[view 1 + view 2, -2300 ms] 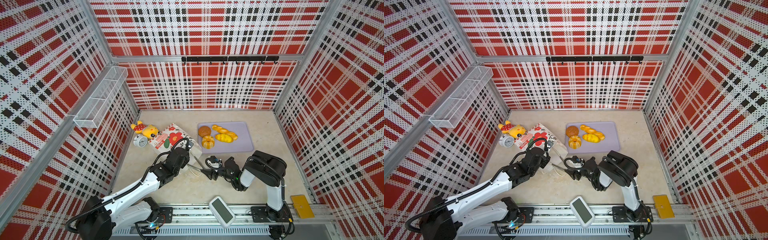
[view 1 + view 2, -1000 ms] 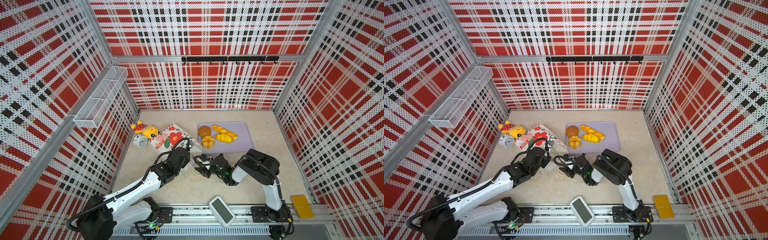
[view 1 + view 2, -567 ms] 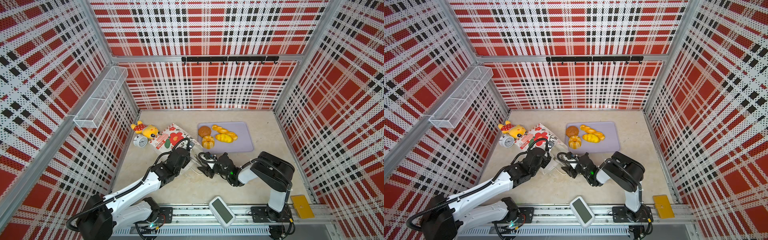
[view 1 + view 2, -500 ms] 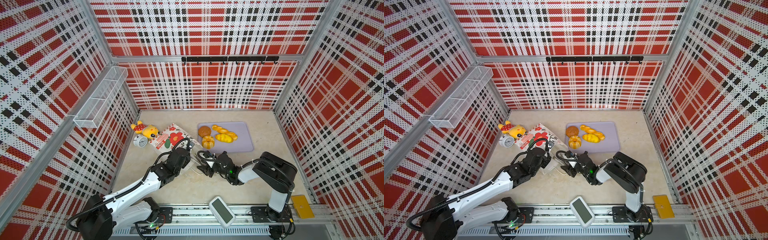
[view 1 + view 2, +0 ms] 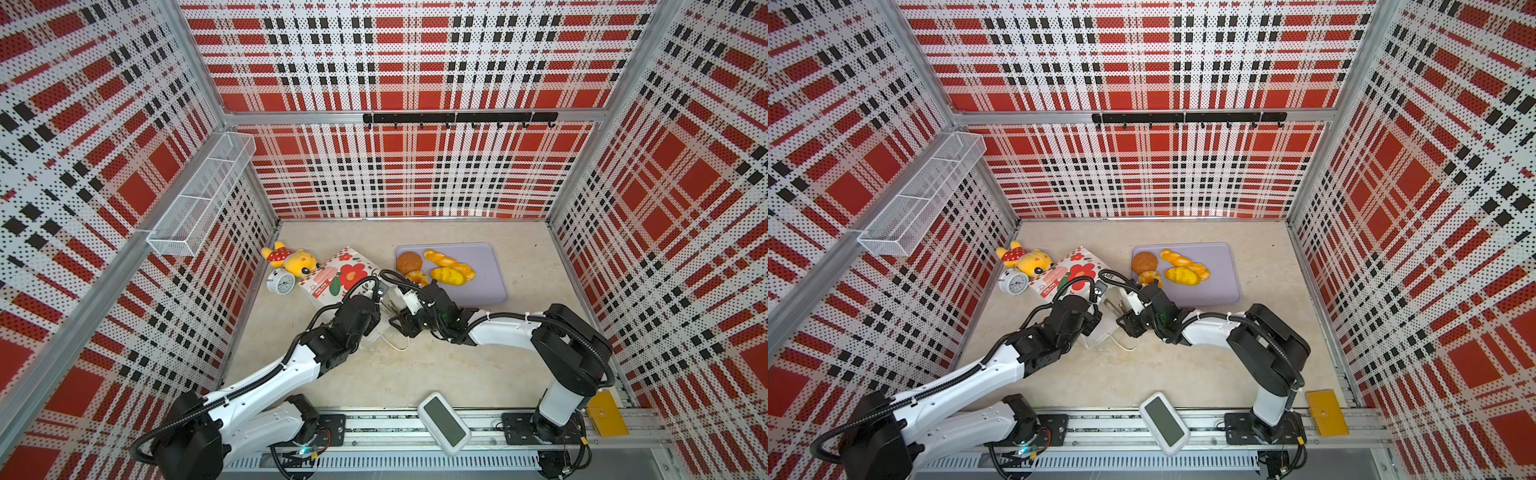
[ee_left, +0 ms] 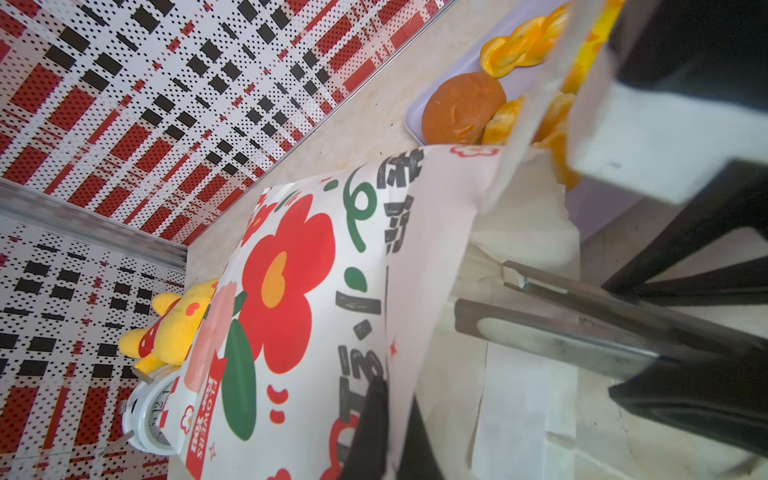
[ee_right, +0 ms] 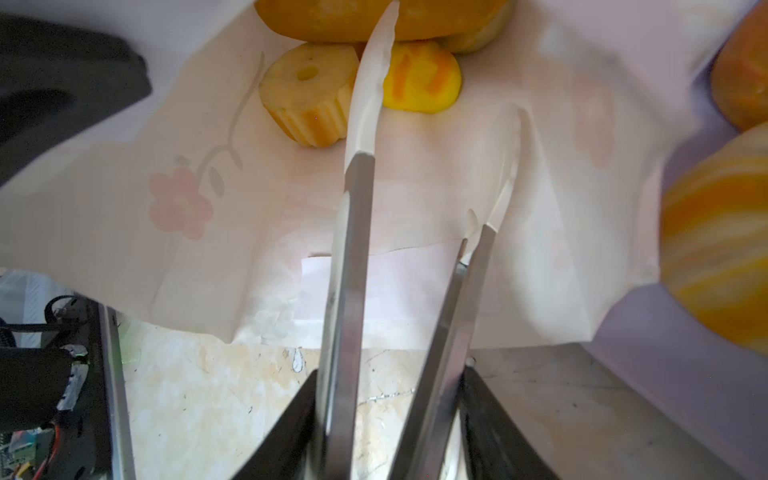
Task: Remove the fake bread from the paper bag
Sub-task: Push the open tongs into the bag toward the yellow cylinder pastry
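My right gripper is clamped on a pair of metal tongs. Their two white-tipped blades stand apart with nothing between them, and the coming move turns on what lies straight off their ends. The paper bag lies on its side on the table, its bottom toward the plush toy by the left wall and its mouth facing my tongs. That puts the bag's long axis and the tongs' long axis nearly in one line. My left gripper is pinched tight on the upper edge of the bag's mouth and holds it up. With that arm taken, the reach falls to my right arm, which is also the one at the opening. Looking down the blades through the right wrist camera, I see the fake bread inside sitting deeper in, dead ahead. There is a pale fluted ring cake, a small yellow roll with orange stripes just beside it, and a bigger golden loaf behind them. One blade's tip crosses in front of the gap between ring cake and roll, while the other tip stops well short of both. I cannot tell whether either tip touches bread. I judge that I must push on along this same line and bracket one piece, the roll being the likelier. Other pieces lie on the lavender tray, near the bag's mouth.
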